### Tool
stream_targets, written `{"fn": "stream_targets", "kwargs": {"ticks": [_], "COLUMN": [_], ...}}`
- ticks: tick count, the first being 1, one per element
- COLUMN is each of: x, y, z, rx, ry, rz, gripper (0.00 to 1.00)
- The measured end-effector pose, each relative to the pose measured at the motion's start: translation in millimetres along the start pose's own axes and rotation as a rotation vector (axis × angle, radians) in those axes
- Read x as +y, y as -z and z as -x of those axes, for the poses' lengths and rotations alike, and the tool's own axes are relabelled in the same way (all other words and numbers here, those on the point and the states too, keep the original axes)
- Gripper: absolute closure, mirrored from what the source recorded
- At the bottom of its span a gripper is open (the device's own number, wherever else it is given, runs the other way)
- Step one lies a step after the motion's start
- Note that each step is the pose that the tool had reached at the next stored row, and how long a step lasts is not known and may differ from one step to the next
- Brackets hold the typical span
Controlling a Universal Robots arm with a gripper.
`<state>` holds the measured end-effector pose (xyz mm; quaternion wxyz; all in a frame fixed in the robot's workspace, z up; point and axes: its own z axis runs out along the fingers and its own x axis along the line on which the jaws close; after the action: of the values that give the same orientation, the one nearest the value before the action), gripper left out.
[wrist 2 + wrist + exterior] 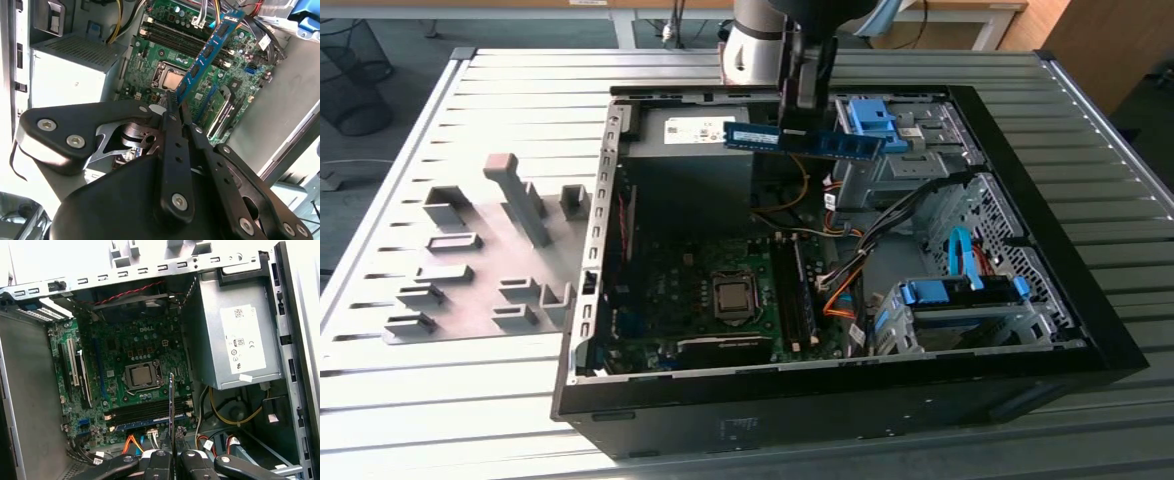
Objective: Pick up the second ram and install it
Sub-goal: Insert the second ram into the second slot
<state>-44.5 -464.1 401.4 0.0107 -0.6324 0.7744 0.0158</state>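
Gripper [799,128] pinches the long, thin blue circuit-board ram stick [803,140] mid-length, up above the green motherboard [700,285]; pickup looks done, slot seating not yet.

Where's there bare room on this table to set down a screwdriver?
Bare table slats between the grey holder plate and the table's near edge, at the exterior view's left; also the strip beyond that plate. Inside the case it is crowded: cables, drive bays, and the end effector holding the second ram above.
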Motion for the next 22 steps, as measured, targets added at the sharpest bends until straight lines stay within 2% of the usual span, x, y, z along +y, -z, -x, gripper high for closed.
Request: {"fn": "stream_targets", "kwargs": {"ticks": [22], "x": [0.0], "y": [-0.3], "z": [0.0], "rx": [-0.0018], "ry": [-0.168], "rz": [-0.0061], "gripper": [0.86]}}
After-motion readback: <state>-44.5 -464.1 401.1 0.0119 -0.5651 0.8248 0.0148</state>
